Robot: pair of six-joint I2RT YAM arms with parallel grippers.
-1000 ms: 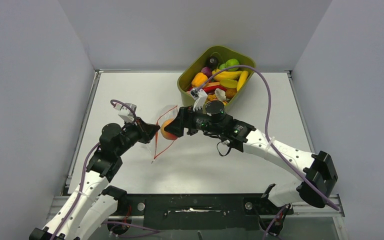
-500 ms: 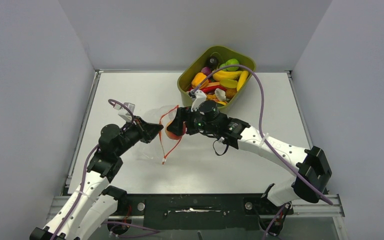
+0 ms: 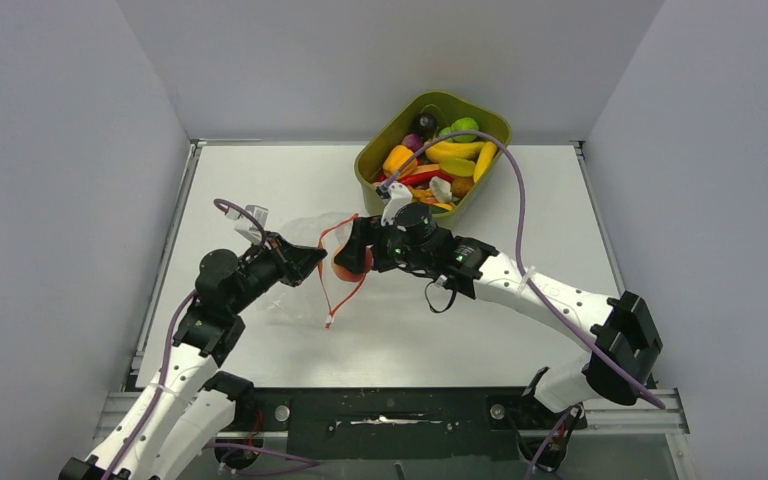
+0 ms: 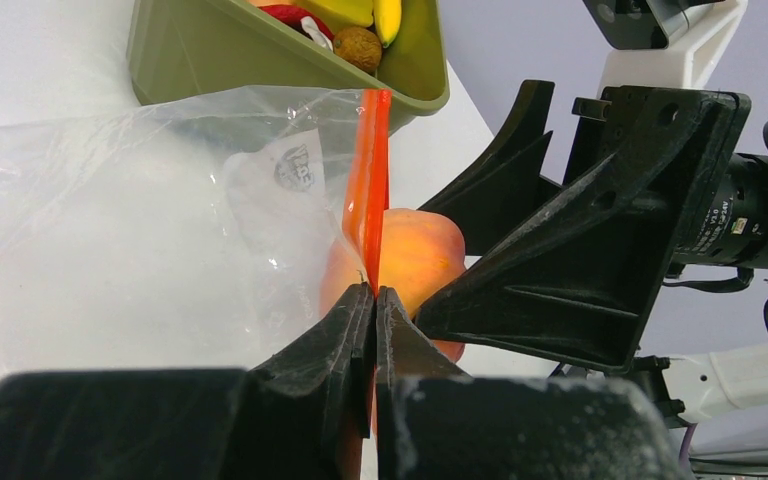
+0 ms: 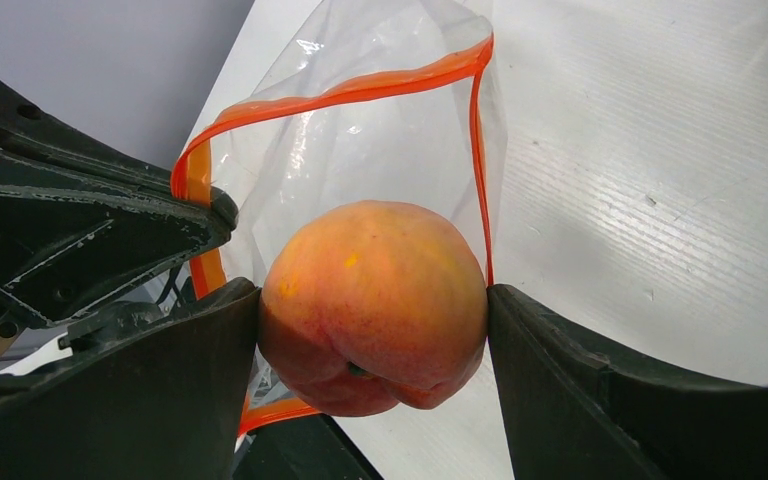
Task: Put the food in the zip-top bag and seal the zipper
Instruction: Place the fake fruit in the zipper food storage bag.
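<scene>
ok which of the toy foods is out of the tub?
The peach, clamped in the right gripper at the zip-top bag mouth; the others in view lie in the green tub.

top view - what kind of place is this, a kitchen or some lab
Probably a robot lab bench, not a kitchen: plain grey walls box in a white table, a left arm and right arm are mounted at its near edge, and the tub holds toy food.

Printed mark (image 4: 287,168) on zip-top bag (image 4: 110,250), illegible
</scene>
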